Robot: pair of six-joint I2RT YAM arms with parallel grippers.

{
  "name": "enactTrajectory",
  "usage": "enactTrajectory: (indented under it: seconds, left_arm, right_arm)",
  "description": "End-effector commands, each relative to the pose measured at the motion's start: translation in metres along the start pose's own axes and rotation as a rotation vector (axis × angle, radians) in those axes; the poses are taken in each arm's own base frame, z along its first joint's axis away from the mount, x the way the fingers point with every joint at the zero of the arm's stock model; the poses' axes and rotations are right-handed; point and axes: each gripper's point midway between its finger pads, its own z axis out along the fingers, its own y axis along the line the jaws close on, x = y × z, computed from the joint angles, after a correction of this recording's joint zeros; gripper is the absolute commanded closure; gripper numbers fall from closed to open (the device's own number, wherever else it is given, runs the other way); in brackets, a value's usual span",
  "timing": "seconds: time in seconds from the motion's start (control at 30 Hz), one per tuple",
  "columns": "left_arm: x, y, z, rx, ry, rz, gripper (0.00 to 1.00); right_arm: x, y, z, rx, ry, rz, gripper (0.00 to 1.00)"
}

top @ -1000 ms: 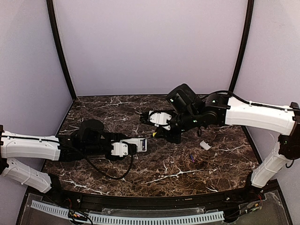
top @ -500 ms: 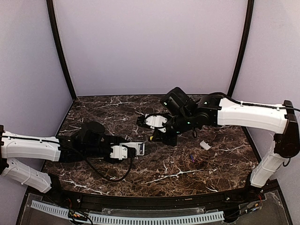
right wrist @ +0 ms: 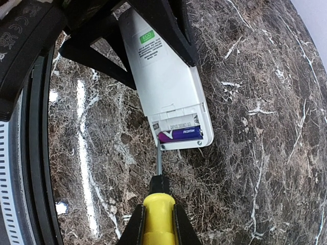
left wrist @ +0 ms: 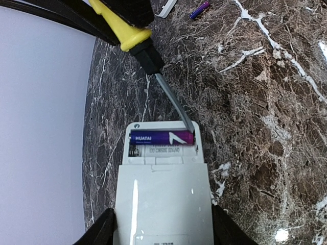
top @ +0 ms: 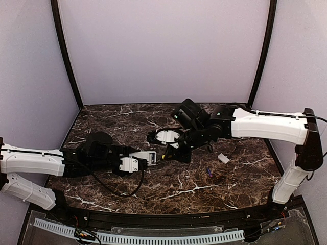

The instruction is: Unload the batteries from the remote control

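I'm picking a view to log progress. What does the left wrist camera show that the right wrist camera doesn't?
Left wrist only: a loose purple cylindrical battery and the small white rectangular cover piece on the dark marble table. Right wrist only: a green sticker on the slim white remote control. Both: that remote, one seated purple battery in its open compartment, the yellow-handled screwdriver, tip at that battery.

left arm low, stretched rightward; left gripper (top: 143, 159) clamped on remote (left wrist: 162, 199). right arm reaches left across centre, wrist pitched down; right gripper (top: 171, 152) clamped on screwdriver (right wrist: 157, 206).
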Motion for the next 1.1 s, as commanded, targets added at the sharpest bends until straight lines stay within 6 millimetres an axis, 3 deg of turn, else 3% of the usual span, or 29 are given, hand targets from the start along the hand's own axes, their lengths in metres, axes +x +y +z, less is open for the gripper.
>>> enactTrajectory:
  seconds: [0.0, 0.27, 0.43, 1.07]
  left_arm:
    - [-0.016, 0.018, -0.006, -0.076, -0.063, 0.007, 1.0]
    - [-0.013, 0.013, -0.004, -0.049, -0.052, 0.006, 1.0]
    - [-0.014, 0.011, -0.002, -0.037, -0.054, 0.001, 1.0]
    - [-0.018, 0.01, -0.003, -0.022, -0.073, -0.013, 1.0]
  right_arm:
    - [-0.004, 0.0, -0.006, -0.009, -0.007, 0.013, 1.0]
    - [-0.019, -0.013, -0.039, 0.053, -0.088, 0.015, 1.0]
    - [-0.021, -0.025, -0.048, 0.12, -0.106, 0.022, 1.0]
    - [-0.027, -0.028, -0.036, 0.114, -0.118, 0.022, 1.0]
